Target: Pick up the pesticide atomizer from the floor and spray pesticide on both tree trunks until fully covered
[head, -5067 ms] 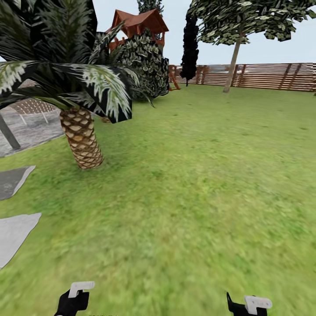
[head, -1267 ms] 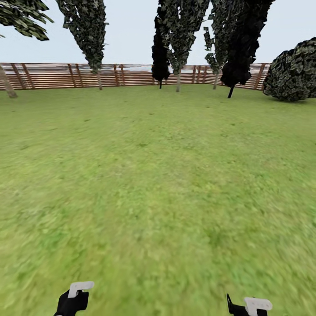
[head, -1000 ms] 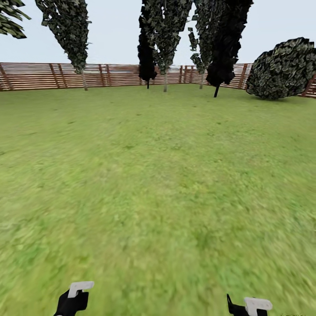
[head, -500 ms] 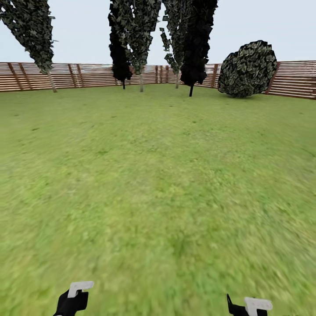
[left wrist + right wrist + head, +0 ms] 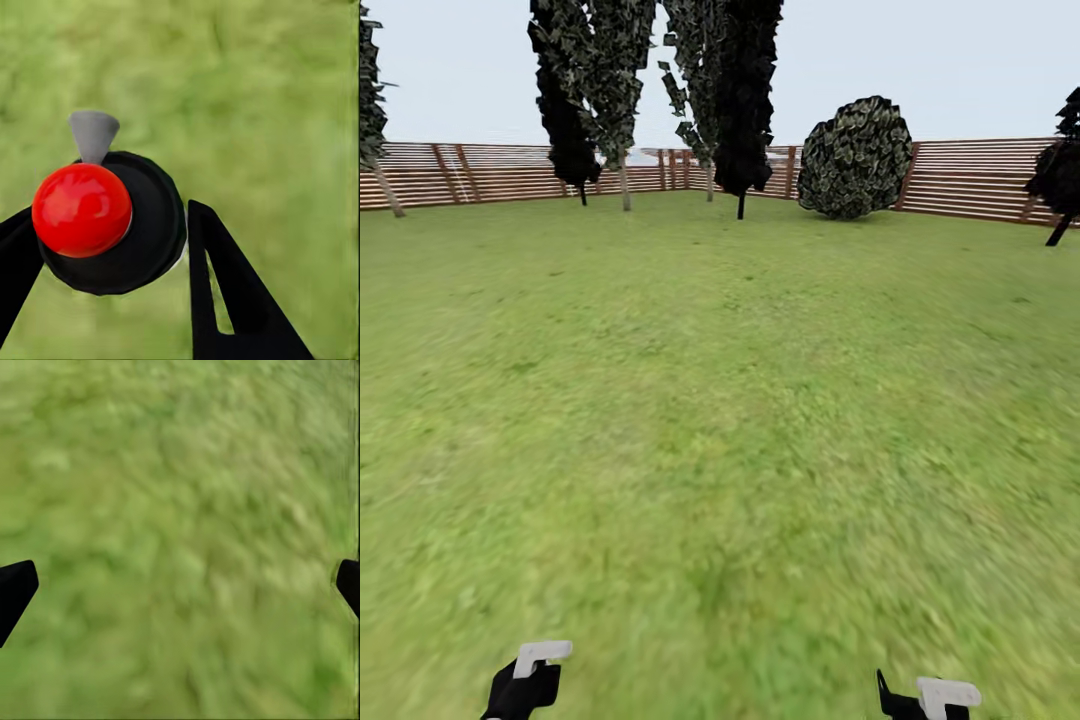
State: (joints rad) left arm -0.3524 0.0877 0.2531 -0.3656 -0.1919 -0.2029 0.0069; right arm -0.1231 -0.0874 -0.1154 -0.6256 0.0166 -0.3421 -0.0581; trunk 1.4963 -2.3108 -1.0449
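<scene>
Progress is partial, judged from the present views: the pickup step appears done, the spraying not begun. Nearest, in the left wrist view, the left end effector (image 5: pixel 112 247) is clenched on the atomizer (image 5: pixel 112 225), a black round body with a red knob and a grey nozzle, its dark fingers (image 5: pixel 225 292) bracketing the body on either side above blurred grass. The right end effector (image 5: pixel 180 585) is released and carries nothing; its two fingertips stand far apart at the frame edges over bare lawn. In the head view both arms are held low and tucked close to the trunk, with the left end effector (image 5: pixel 528 680) and the right end effector (image 5: pixel 925 695) just visible at the lower edge, neither extended. Beyond lies the floor (image 5: pixel 720 420), open green grass. Farther off stand slim dark trees (image 5: pixel 622 90), a round bush (image 5: pixel 856 157) and the slatted fence (image 5: pixel 970 180). No thick pale trunk is in sight and no white specks show, so both trunks remain to be reached and covered.
</scene>
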